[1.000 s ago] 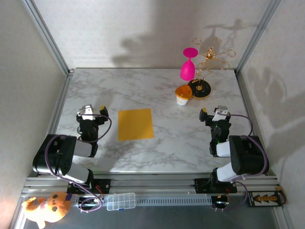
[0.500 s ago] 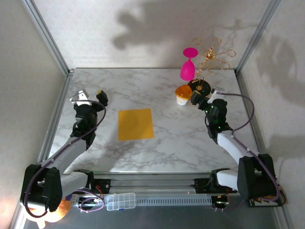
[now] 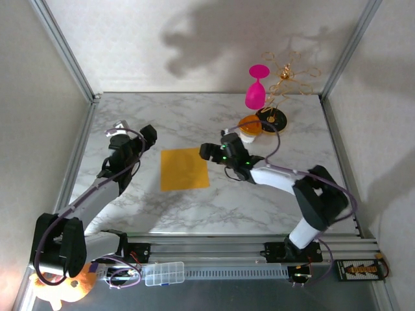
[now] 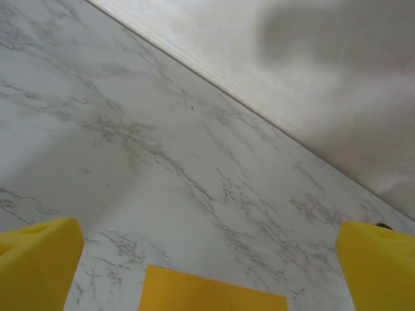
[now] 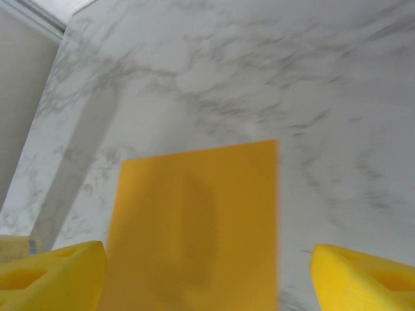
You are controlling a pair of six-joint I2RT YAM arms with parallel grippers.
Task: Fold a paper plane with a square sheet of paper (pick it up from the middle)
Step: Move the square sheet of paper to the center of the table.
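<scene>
Arms outstretched either side of paper, fingers apart.

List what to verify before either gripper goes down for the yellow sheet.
1. The square sheet of paper lies flat and unfolded on the table: ok.
2. Left gripper open, its pads wide apart in its wrist view: ok.
3. Right gripper open, pads wide apart: ok.
4. Right gripper over the sheet's middle: not ok; from above it sits by the sheet's far right corner.
5. Right gripper's height above the sheet: about 11 cm.
6. White cup stands apart from the sheet, beyond the right arm: ok.
</scene>
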